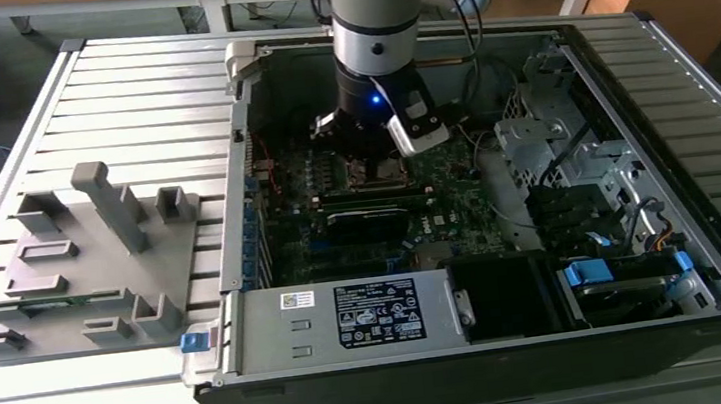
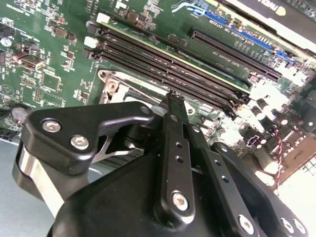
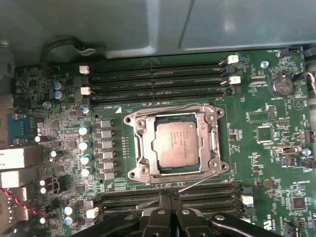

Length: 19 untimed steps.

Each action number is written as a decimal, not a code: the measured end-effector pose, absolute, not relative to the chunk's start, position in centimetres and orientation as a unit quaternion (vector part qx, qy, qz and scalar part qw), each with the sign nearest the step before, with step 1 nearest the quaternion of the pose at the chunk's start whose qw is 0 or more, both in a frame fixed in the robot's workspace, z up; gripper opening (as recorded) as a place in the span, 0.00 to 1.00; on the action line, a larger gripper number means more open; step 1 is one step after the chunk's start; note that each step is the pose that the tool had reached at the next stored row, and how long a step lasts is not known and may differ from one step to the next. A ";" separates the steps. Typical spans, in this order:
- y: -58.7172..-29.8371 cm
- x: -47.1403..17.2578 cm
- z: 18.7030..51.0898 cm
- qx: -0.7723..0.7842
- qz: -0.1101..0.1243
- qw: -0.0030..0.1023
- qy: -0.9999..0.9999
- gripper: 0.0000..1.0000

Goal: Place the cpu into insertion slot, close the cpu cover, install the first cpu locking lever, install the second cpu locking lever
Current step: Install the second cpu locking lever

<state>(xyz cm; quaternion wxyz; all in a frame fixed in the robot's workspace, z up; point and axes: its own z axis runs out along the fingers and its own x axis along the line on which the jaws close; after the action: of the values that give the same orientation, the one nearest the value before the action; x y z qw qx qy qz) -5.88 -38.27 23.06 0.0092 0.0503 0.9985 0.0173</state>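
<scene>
The tool (image 3: 168, 197) stands inside the open computer case (image 1: 675, 129), low over the green motherboard (image 3: 266, 138). In both wrist views its two black fingers (image 2: 173, 128) meet at the tips with no gap and nothing visible between them, so the tool is clenched and empty.

The cpu (image 3: 177, 147) sits flat in the insertion slot (image 3: 148, 143), just ahead of the fingertips in the first wrist view. Its dull grey-brown top shows through the square window of the cpu cover (image 3: 210, 143), which lies down flat over it. The silvery frame surrounds the chip on all sides.

A thin wire locking lever (image 3: 197, 183) runs along the socket edge nearest the tool, slanting slightly away from the frame toward the fingertips. Whether the fingertips touch it cannot be told. A second wire lever (image 3: 163, 109) lies along the far edge of the socket, close against the frame.

Long black memory slots (image 3: 158, 79) lie beyond the socket, and another bank (image 3: 207, 195) lies directly beside the fingertips, between the tool and the socket. A row of small capacitors (image 3: 84, 150) stands off to one side of the socket.

In the exterior view the arm (image 1: 376, 19) descends upright into the case, which lies on a slatted grey table (image 1: 123, 116). A grey fixture block (image 1: 85, 261) rests on the table well apart from the tool, to the exterior view's left.
</scene>
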 end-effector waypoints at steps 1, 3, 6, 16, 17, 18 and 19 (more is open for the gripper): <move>-38.3 -5.9 23.0 0.050 0.017 0.009 0.999 0.10; -38.3 -5.9 22.6 0.050 0.017 0.009 0.999 0.10; -38.3 -6.0 22.1 0.050 0.017 0.009 0.999 0.10; -38.4 -6.8 21.5 0.050 0.017 0.009 0.999 0.10; -38.4 -6.8 21.5 0.050 0.017 0.009 0.999 0.10; -38.4 -6.9 21.5 0.050 0.017 0.009 0.999 0.10; -38.4 -6.9 21.4 0.050 0.017 0.009 0.999 0.10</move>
<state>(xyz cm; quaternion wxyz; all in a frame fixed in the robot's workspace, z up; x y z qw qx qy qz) -6.89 -38.41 21.42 0.0092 0.0503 0.9985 0.0170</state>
